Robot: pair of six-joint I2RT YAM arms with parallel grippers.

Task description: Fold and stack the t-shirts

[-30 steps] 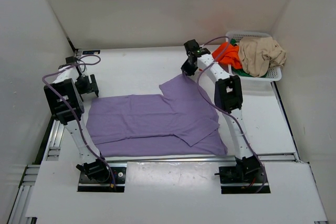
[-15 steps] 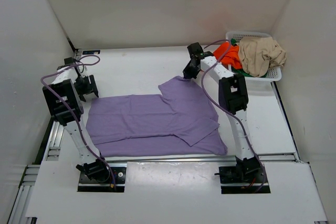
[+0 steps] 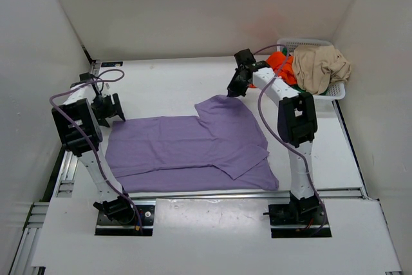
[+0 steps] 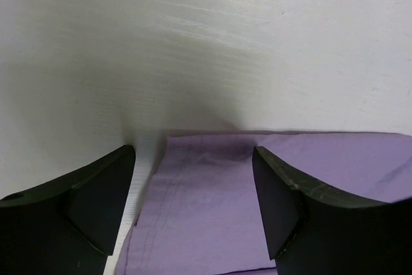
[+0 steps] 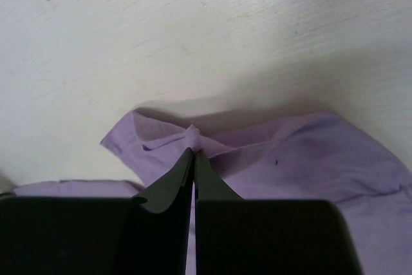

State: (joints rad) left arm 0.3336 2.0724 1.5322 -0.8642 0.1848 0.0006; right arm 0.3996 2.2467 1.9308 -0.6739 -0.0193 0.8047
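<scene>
Right claw [image 5: 194, 152] newly clamped, pinching lavender t-shirt [image 5: 309, 152]

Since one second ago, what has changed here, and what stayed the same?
The right gripper closed on the far corner of the lavender t-shirt, and its arm swung slightly to the right. The left gripper stayed open above the shirt's left edge. The shirt still lies partly folded, and the basket with the other t-shirts did not move.

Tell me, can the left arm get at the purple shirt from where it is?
Probably yes: the left gripper hangs open right over the edge of the lavender t-shirt, and nothing lies between them.
</scene>
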